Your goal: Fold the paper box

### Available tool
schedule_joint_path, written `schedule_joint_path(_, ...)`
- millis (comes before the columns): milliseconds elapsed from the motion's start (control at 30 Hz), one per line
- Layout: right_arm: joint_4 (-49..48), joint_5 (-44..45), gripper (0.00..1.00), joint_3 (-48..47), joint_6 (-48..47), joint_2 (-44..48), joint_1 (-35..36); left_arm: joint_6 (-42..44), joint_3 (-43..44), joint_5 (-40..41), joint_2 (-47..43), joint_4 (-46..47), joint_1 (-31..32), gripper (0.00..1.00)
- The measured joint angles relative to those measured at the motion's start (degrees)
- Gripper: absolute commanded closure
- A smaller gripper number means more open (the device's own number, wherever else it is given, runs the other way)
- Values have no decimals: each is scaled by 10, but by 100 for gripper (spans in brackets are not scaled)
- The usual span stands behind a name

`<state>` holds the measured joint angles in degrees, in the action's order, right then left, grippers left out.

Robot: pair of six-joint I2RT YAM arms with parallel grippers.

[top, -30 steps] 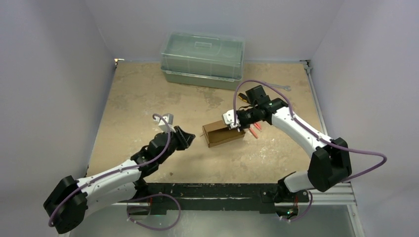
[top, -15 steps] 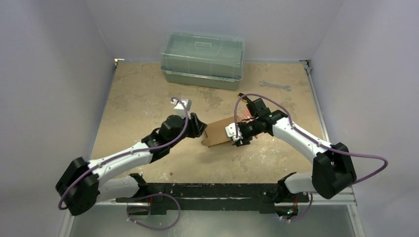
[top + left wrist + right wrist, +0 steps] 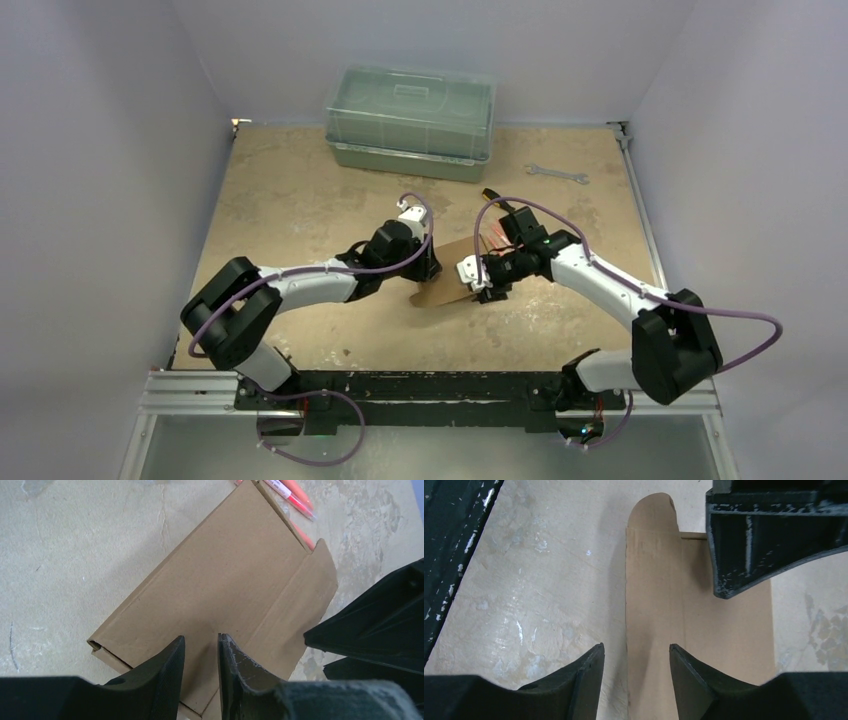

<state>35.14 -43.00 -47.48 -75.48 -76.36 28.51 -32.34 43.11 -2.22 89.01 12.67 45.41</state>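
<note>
**Both tools at the box, mid-counter**

The paper box (image 3: 446,284) lies mid-counter (image 3: 300,200), between the two arms. It looks like a brown carton w/ its walls up, its lid folded over and one rounded flap (image 3: 651,507) sticking out at an end.

The left tool (image 3: 201,639) sits over the broad top panel. Its fingers are almost pressed together, w/ a slim gap and nothing in it. That's prob. to pin the cardboard so it can't slide, though actual contact can't be told.

The right tool (image 3: 636,647) is part-spread and straddles one long edge (one finger over cardboard, the other over bare counter), pinching nothing. My guess is it's lined up to catch that edge & fold the lid's long flap along its crease.

Orange pens (image 3: 292,492) lie just beside the box's far end, so a shove that way could knock them. A lidded plastic bin (image 3: 410,120) and a wrench (image 3: 557,174) sit well apart at the back.

The step looks like hold-and-fold, and the box isn't squared up yet.
</note>
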Motion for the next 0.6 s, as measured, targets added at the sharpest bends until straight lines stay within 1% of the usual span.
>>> schedule_joint_path(33,0,0,49,0,2,-5,0,1,2,-2,6,1,0,71)
schedule_joint_path(100,1,0,56,0,8,-16,0,3,8,-4,12,3,0,72)
schedule_joint_path(233,27,-20,57,-4,19,-27,-5,5,9,-3,21,13,0,72)
schedule_joint_path(267,37,-37,60,-11,32,-20,-9,5,9,-3,21,14,0,72)
schedule_joint_path(300,39,-41,67,-14,36,-17,-14,5,9,-3,21,14,0,72)
schedule_joint_path(367,24,-59,80,-22,79,8,-32,5,9,-3,21,14,0,72)
schedule_joint_path(433,-9,-65,89,-24,132,33,-54,5,9,-3,21,14,0,72)
schedule_joint_path(500,-39,-60,94,-23,173,41,-69,5,9,-3,21,15,0,72)
schedule_joint_path(600,-85,-34,97,-20,228,22,-78,4,9,-3,21,15,0,72)
